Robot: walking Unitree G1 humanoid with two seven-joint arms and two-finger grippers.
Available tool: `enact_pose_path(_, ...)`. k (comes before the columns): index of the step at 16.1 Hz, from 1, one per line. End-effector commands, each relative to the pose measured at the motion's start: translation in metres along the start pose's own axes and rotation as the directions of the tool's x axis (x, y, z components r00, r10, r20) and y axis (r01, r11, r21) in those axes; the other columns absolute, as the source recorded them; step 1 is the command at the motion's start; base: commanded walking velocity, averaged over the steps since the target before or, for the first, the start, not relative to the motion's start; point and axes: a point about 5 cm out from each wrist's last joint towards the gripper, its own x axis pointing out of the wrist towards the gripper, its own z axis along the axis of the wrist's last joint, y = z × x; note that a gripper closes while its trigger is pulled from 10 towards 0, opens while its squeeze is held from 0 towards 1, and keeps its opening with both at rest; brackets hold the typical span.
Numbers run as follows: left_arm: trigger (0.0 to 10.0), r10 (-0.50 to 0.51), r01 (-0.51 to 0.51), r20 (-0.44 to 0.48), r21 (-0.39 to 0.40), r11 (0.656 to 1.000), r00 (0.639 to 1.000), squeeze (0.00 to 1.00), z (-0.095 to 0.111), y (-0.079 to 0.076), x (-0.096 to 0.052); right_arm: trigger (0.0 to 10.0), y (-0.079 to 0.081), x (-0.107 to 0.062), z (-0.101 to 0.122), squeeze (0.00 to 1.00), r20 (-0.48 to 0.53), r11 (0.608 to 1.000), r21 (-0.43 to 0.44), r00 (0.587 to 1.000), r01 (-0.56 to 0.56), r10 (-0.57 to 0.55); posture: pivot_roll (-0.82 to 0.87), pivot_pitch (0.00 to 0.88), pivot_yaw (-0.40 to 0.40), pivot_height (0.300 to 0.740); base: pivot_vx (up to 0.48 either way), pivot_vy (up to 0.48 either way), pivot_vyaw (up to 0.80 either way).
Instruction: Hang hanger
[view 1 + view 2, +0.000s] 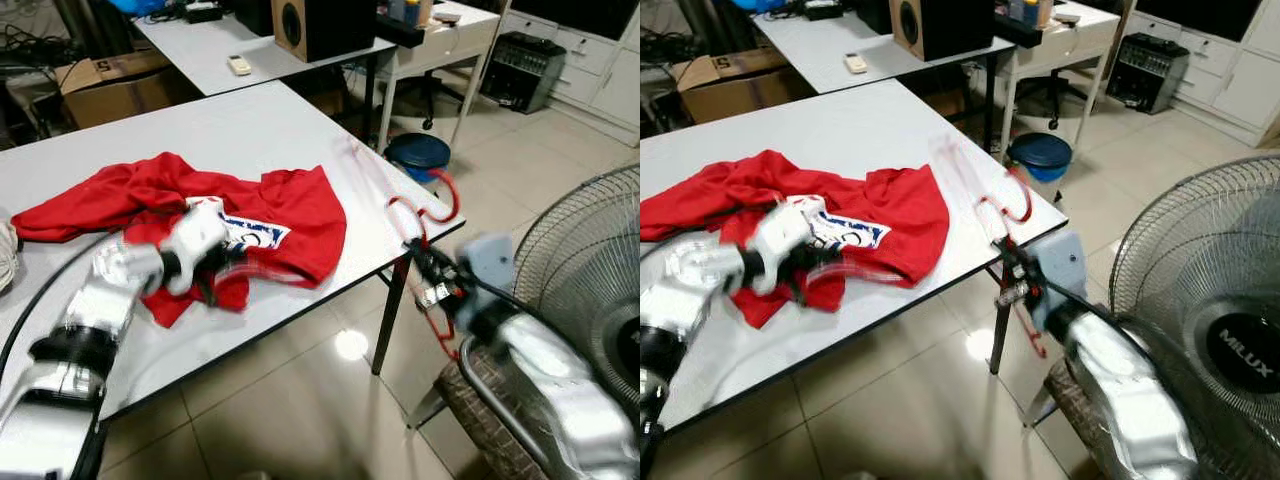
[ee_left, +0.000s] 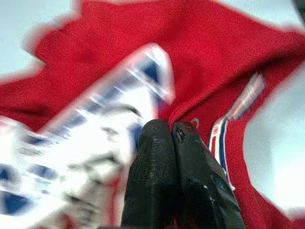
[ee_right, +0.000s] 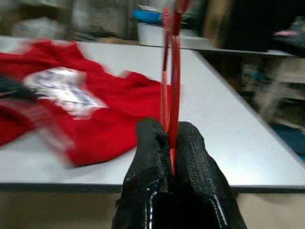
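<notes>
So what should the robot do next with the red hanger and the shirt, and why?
Probably bring the red hanger over to the red shirt. The right gripper is shut on the hanger just past the edge of the table, while the left gripper is pinching the shirt lying crumpled there, so the two are apart.

A shirt (image 1: 240, 215) lay on the table (image 1: 300, 130), toward its left half. A fan (image 1: 1200, 320) stood on the floor right of the table. Behind, a 2nd table (image 1: 215, 45) carried a speaker (image 1: 320, 25) and a remote (image 1: 239, 65). A stool (image 1: 418, 152) stood between them.
</notes>
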Motion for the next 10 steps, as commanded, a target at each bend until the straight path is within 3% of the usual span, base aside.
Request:
enact_pose_path(1,0.0,0.081,-0.082,0.085,0.012,0.997,0.993,0.00,0.024,0.014,-0.002,10.0,0.012,-0.014,0.015,0.00,0.040,0.982,0.032,0.982,-0.187,0.186,-0.16,0.000,0.045,0.740,0.000,0.000,0.00)
enact_pose_path(4,0.0,0.075,-0.078,0.116,0.019,0.997,0.990,0.00,0.034,0.015,-0.003,10.0,0.016,-0.025,0.017,0.00,0.030,0.963,0.045,0.964,-0.265,0.264,-0.16,0.000,0.046,0.740,0.000,0.000,0.00)
enact_pose_path(7,0.0,0.088,-0.090,0.110,0.020,0.996,0.990,0.00,0.037,0.014,-0.001,10.0,0.017,-0.044,0.014,0.00,-0.051,0.922,0.088,0.923,-0.377,0.382,-0.17,0.000,0.044,0.740,0.000,0.000,0.00)
enact_pose_path(9,1.0,0.054,-0.056,0.109,0.012,0.998,0.993,0.00,0.036,0.009,0.000,10.0,0.016,-0.048,0.009,0.00,-0.106,0.917,0.104,0.912,-0.386,0.396,-0.17,0.000,0.041,0.740,0.000,0.000,0.00)
enact_pose_path(10,0.9,0.031,-0.032,0.106,0.006,0.999,0.994,0.00,0.034,0.004,0.000,10.0,0.014,-0.050,0.002,0.00,-0.144,0.918,0.117,0.909,-0.378,0.392,-0.17,0.000,0.036,0.740,0.000,0.000,0.00)
